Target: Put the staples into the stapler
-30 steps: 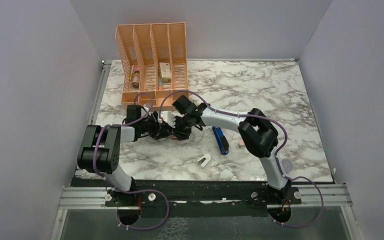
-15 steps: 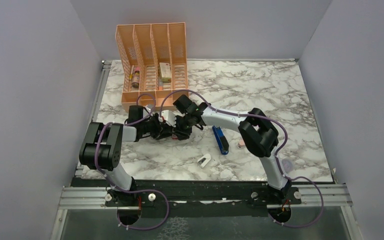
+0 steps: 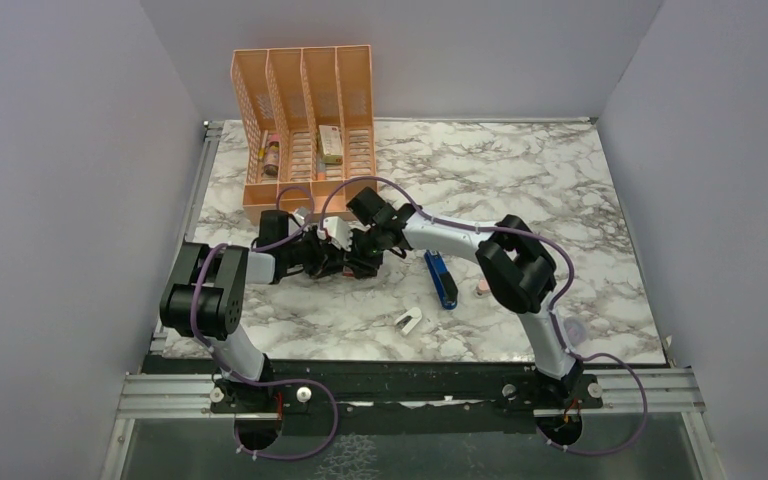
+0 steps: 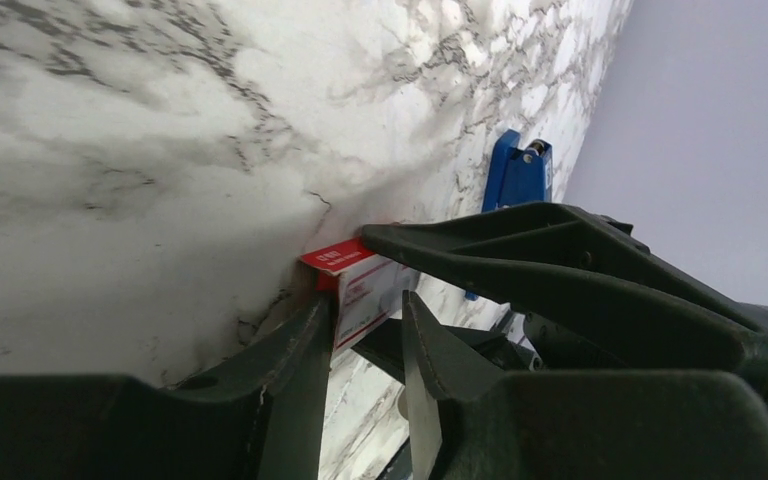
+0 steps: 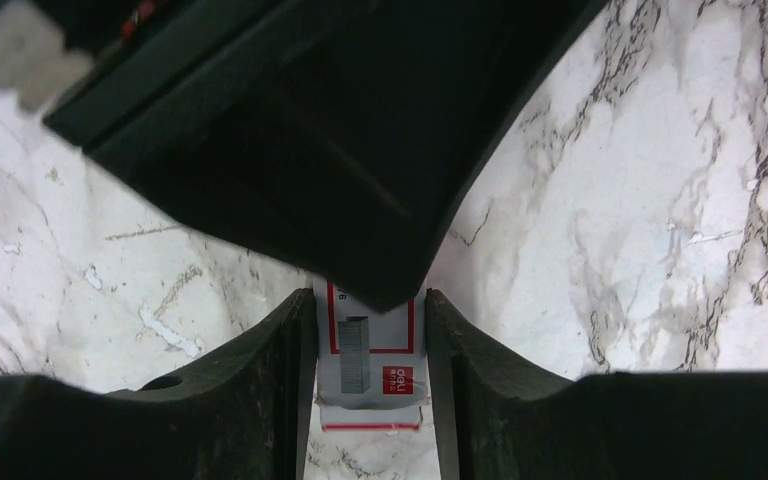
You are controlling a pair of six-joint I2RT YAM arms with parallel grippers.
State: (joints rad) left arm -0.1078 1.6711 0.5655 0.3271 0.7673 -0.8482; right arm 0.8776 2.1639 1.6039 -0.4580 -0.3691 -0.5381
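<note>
The staples are inside a small white and red box (image 5: 375, 355) with a grey staple strip pictured on its label. My right gripper (image 5: 368, 297) is shut on the box's two long sides. My left gripper (image 4: 365, 300) comes from the opposite end, one finger against the box's (image 4: 370, 285) back and the other tip on its labelled face. In the top view both grippers meet left of centre, left (image 3: 338, 255) and right (image 3: 360, 255), with the box (image 3: 338, 233) between them. The blue and black stapler (image 3: 441, 279) lies closed on the marble to their right, and shows in the left wrist view (image 4: 518, 172).
An orange slotted organizer (image 3: 305, 120) stands at the back left, just behind the grippers, with small items in it. A white curved clip (image 3: 409, 321) lies toward the front. A pink eraser (image 3: 482, 287) lies just right of the stapler.
My left gripper has slid a little toward the right gripper and its jaws have narrowed onto the box. The right gripper has kept its hold and barely moved.
</note>
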